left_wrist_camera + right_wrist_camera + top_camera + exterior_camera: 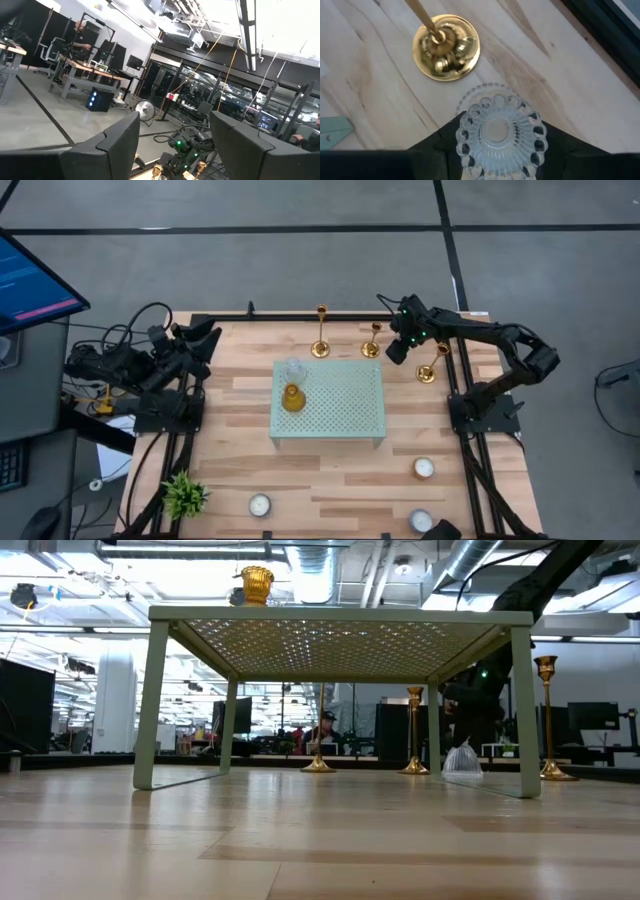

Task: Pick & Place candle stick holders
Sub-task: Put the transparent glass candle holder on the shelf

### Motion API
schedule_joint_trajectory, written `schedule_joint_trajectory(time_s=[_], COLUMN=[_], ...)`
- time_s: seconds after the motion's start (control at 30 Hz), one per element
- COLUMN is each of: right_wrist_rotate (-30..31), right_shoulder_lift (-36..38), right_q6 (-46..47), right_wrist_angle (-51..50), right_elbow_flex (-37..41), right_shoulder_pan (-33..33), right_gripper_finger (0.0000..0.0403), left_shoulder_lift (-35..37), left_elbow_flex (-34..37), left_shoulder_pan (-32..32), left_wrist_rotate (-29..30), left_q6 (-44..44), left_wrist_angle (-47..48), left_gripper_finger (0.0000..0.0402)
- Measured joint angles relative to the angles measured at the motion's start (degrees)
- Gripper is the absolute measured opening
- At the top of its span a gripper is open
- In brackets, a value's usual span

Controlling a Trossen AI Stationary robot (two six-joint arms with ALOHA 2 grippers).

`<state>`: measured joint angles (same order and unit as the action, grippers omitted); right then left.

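The right gripper (495,150) seems clamped on a clear glass cup (497,131). The left gripper (175,145) waits, jaws parted, empty. Three candle stick holders (321,332) stand along the tabletop's (330,480) far edge.

Wooden table (330,470) seen from above. Pale green perforated stand (345,405) sits mid-table; on its left part an amber glass cup (292,398) and a clear glass cup (292,369) just behind it. Three gold candle stick holders along the far edge: tallest (321,332), short one (372,340), third (432,364) to the right. Right gripper (397,350) hovers between the short holder and the third one; finger state unclear. Left gripper (205,340) parked at the table's left edge, off the work area. Three white tealights (424,468) (260,504) (421,521) near the front. Small green plant (185,496) at the front left corner.
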<state>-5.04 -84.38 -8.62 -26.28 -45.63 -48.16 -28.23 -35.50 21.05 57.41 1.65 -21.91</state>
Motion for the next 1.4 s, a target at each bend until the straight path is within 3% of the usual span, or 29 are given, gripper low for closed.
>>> schedule_joint_trajectory(time_s=[0.13, 0.5, 0.73, 1.4], right_wrist_rotate=[0.0, -0.4, 0.4, 4.4], right_shoulder_lift=[0.0, 0.2, 4.3, 14.5], right_q6=[0.0, 0.0, 0.1, 3.3], right_wrist_angle=[0.2, -0.3, -4.3, -23.9], right_elbow_flex=[0.0, 0.0, -2.0, -22.4], right_shoulder_pan=[0.0, 0.0, -0.3, 2.6], right_gripper_finger=[0.0135, 0.0135, 0.0135, 0.0135], left_shoulder_lift=[0.0, 0.0, 0.0, 0.0], left_elbow_flex=[0.0, 0.0, 0.0, 0.0], left_shoulder_pan=[0.0, 0.0, 0.0, 0.0], left_wrist_rotate=[0.0, 0.0, 0.0, -0.2], left_q6=[0.0, 0.0, 0.0, 0.0], left_wrist_angle=[0.0, 0.0, 0.0, 0.0], left_gripper_finger=[0.0240, 0.0240, 0.0240, 0.0240])
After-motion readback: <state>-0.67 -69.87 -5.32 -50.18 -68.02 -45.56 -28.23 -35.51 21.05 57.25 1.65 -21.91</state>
